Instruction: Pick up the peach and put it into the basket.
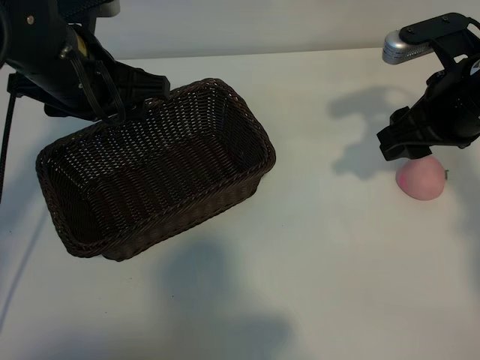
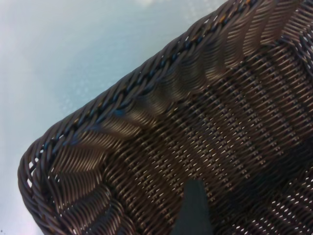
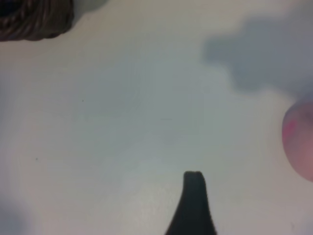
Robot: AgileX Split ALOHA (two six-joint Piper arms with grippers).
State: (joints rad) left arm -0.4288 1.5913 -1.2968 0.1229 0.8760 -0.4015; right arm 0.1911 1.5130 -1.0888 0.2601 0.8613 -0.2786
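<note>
The peach (image 1: 422, 178) rests on the white table (image 1: 322, 262) near the right edge, well apart from the basket (image 1: 225, 191), which sits on the left half of the table toward the rear-left corner. The basket lies at an angle to the table edges and holds nothing. The right gripper (image 1: 409, 142) hangs just above the rear side of the peach; its jaws are shut and hold nothing. In the right wrist view, 1 dark fingertip (image 3: 193, 183) shows over bare table, with the peach (image 3: 301, 142) off to one side and a corner of the basket (image 3: 34, 19) farther off. The left gripper (image 1: 124, 101) hangs over the rear rim of the basket, jaws shut and holding nothing. In the left wrist view, 1 fingertip (image 2: 194, 193) shows above the basket's woven floor (image 2: 234, 122), near a rounded corner.
</note>
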